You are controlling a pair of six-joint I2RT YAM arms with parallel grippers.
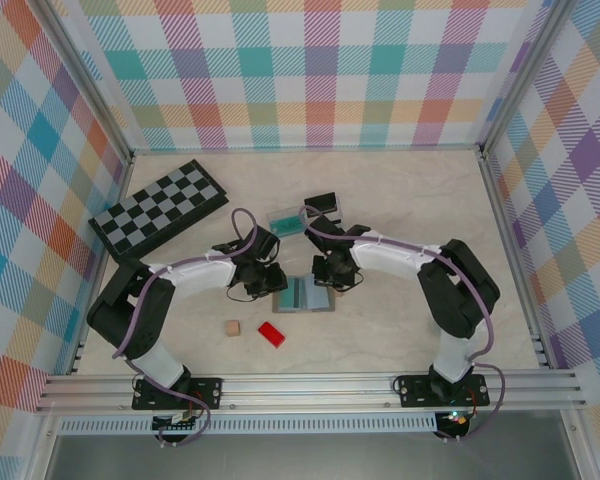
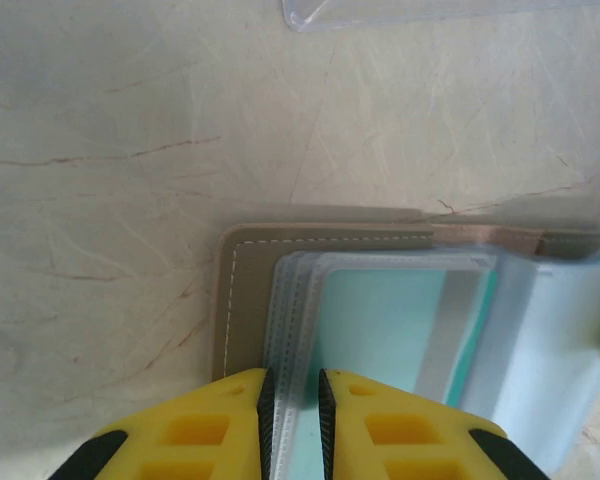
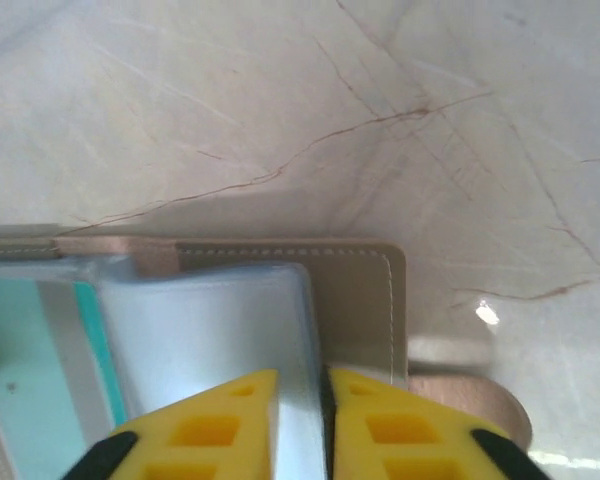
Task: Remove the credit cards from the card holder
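Bright, even, diffuse light; shadows faint; small glare spot on table (image 3: 487,314); wrist views slightly soft.

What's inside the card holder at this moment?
Inside the card holder, clear sleeves hold a teal card with a grey stripe. Whether more cards sit beneath it is hidden by the stacked sleeves.

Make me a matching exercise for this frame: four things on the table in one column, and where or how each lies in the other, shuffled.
1 chessboard
2 red block
3 card holder
4 black card

A beside a teal card
B lies open, a teal card in its sleeve
C farthest left
D beside the tan cube

Pairs: 1-C, 2-D, 3-B, 4-A
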